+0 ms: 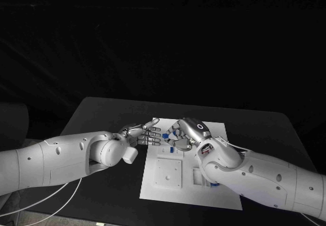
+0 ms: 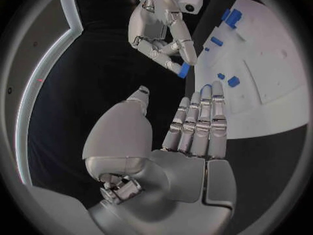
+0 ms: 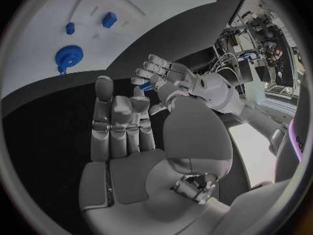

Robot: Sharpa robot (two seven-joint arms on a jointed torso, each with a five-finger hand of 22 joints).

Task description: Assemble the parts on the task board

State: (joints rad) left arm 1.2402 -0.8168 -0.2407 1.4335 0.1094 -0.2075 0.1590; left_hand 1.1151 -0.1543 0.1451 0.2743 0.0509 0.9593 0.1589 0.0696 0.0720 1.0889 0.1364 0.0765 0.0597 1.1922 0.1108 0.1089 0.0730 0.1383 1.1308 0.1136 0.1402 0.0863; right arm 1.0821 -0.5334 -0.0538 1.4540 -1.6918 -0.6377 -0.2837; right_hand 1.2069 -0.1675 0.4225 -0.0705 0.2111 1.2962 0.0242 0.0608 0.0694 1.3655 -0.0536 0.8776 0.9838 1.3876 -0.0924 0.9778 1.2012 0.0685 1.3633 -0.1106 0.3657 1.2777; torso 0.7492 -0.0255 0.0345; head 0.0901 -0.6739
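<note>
The task board (image 1: pixel 187 188) lies mid-worktop (image 1: pixel 101 113). Over its far left corner the right hand (image 1: pixel 182 134) pinches a small blue part (image 2: pixel 184 69) at its fingertips. Just beside it the left hand (image 1: pixel 139 136) holds nothing, fingers straight and apart. Best, I judge, to keep the pinch firm and lower the part squarely.

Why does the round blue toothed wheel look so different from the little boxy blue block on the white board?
The round blue toothed wheel is a circle with bumpy teeth round its rim; the boxy blue block has flat sides and corners. The wheel looks bigger than the block. The wheel lies near the white board's edge; the block lies farther in. Both are blue and rest on the board.
</note>
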